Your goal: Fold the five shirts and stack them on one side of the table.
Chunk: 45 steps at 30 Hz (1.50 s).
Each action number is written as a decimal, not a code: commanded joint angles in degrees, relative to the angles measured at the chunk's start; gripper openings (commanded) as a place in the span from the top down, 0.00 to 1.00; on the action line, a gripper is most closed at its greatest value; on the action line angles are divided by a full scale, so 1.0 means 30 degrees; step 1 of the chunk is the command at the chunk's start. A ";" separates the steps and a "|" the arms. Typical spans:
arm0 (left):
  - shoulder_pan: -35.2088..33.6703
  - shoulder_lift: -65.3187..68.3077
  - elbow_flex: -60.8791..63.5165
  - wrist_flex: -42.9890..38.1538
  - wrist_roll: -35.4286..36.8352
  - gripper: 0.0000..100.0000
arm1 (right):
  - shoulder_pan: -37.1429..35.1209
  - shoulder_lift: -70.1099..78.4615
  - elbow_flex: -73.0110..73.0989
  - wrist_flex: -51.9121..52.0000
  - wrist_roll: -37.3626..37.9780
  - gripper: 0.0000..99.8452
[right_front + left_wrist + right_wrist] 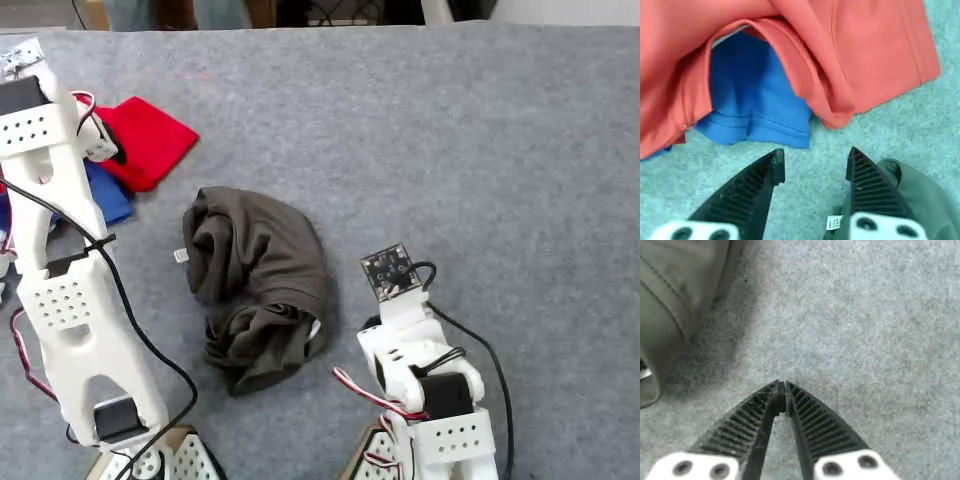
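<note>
Red shirt (150, 140) lies, seemingly folded, over blue shirt (108, 196) at far left; brown shirt (262, 282) sits crumpled in the middle, yet to fold; left claw (816, 160) gapes empty near them; right claw (785, 388) pinched closed, empty.

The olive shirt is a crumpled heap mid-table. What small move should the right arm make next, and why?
Probably open the right gripper and edge it toward the nearest edge of the olive shirt. Its jaws are shut over bare table, beside the bunched, unfolded shirt. The left gripper is open by the red shirt and blue shirt, so it seems less well placed.
</note>
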<state>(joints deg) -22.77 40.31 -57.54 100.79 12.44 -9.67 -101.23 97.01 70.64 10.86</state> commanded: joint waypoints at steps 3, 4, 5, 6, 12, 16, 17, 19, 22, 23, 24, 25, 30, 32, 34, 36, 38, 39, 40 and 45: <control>0.0161 -0.1201 -0.0220 0.0000 0.0117 0.78 | 0.0117 -0.0103 -0.0044 0.0029 -0.0059 0.99; 0.0161 -0.1172 -0.0220 0.0000 0.0117 0.78 | 0.0117 -0.0103 -0.0044 0.0029 -0.0059 0.99; 0.0132 -0.1172 -0.0220 0.0000 0.0117 0.78 | 0.0117 -0.0103 -0.0044 0.0029 -0.0059 0.99; 0.0103 -0.1172 -0.0190 0.0000 0.0117 0.78 | 0.0117 -0.0103 -0.0044 0.0029 -0.0059 0.99; 0.0132 -0.1172 -0.0103 0.0000 0.0117 0.78 | 0.0117 -0.0103 -0.0044 0.0029 -0.0059 0.99; 0.0132 -0.1172 -0.0132 0.0000 0.0117 0.78 | 0.0117 -0.0103 -0.0044 0.0029 -0.0059 0.99; 0.0132 -0.1172 -0.0132 0.0000 0.0117 0.78 | 0.0117 -0.0103 -0.0044 0.0029 -0.0059 0.99; 0.0103 -0.1172 -0.0103 0.0000 0.0117 0.78 | 0.0117 -0.0103 -0.0044 0.0029 -0.0059 0.99; 0.0015 -0.1201 -0.0073 0.0000 0.0117 0.78 | 0.0117 -0.0103 -0.0044 0.0029 -0.0059 0.99; 0.0015 -0.1172 -0.0073 0.0000 0.0088 0.78 | 0.0117 -0.0103 -0.0044 0.0029 -0.0059 0.99; 0.0015 -0.1172 -0.0073 0.0000 -0.0029 0.78 | 0.0117 -0.0103 -0.0044 0.0029 -0.0059 0.99; 0.0015 -0.1172 -0.0073 0.0000 -0.0205 0.78 | 0.0117 -0.0103 -0.0044 0.0029 -0.0059 0.99; -0.0015 -0.1348 -0.0073 0.0000 -0.0381 0.78 | 0.0117 -0.0103 -0.0044 0.0029 -0.0059 0.99; -0.0015 -0.1348 -0.0132 0.0000 -0.0381 0.78 | 0.0117 -0.0103 -0.0044 0.0029 -0.0059 0.99; -0.0015 -0.1348 -0.0132 0.0000 -0.0381 0.78 | 0.0117 -0.0103 -0.0044 0.0029 -0.0059 0.99; -0.0015 -0.1348 -0.0073 0.0000 -0.0381 0.78 | 0.0117 -0.0103 -0.0044 0.0029 -0.0059 0.99; -0.0015 -0.1348 -0.0073 0.0000 -0.0381 0.78 | 0.0117 -0.0103 -0.0044 0.0029 -0.0059 0.99; -0.0015 -0.1348 -0.0073 0.0000 -0.0381 0.78 | 0.0117 -0.0103 -0.0044 0.0029 -0.0059 0.99; -0.0015 -0.1348 -0.0073 0.0000 -0.0381 0.78 | 0.0117 -0.0103 -0.0044 0.0029 -0.0059 0.99; -0.0015 -0.1348 -0.0073 0.0000 -0.0381 0.78 | 0.0117 -0.0103 -0.0044 0.0029 -0.0059 0.99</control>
<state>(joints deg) -22.77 40.31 -57.54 100.79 11.74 -9.67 -101.23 97.01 70.64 10.86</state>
